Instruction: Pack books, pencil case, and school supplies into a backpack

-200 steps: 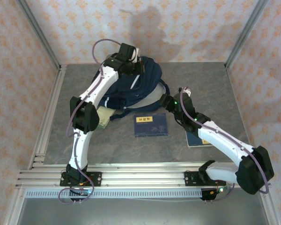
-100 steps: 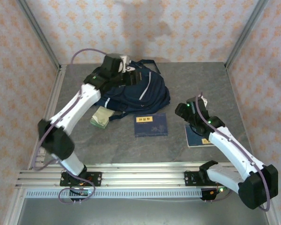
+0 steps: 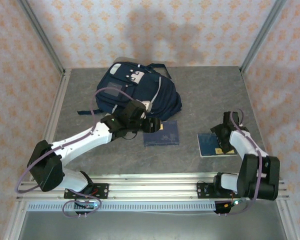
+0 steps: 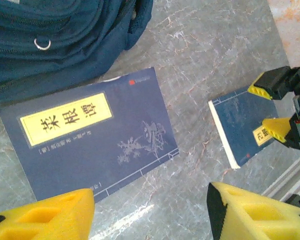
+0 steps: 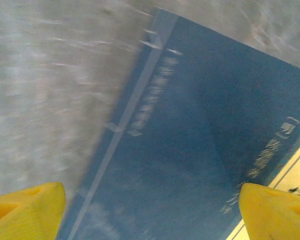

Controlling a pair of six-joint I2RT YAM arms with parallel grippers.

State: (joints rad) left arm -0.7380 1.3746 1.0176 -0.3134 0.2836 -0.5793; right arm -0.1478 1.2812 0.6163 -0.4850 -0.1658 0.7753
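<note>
The navy backpack [image 3: 135, 92] lies flat at the back of the table, its edge also across the top of the left wrist view [image 4: 65, 40]. One navy book with a yellow label [image 3: 161, 133] [image 4: 90, 137] lies in front of it. My left gripper [image 3: 154, 125] [image 4: 150, 220] hovers open at that book's left end, nothing between its fingers. A second navy book [image 3: 213, 144] [image 4: 242, 125] [image 5: 190, 150] lies to the right. My right gripper [image 3: 223, 141] [image 5: 150, 215] hangs open just above it. The orange-yellow book, pencil case and small supplies are out of sight.
Grey marble-patterned tabletop [image 3: 205, 90] with metal rails along the left [image 3: 52, 125] and front [image 3: 155, 187] edges. A dark backpack strap [image 3: 87, 111] trails left of the bag. Patterned walls enclose the back and sides.
My left arm swung down from the backpack's top to the centre book. My right arm pulled back to the right-hand book. The backpack now lies uncovered and flatter.
</note>
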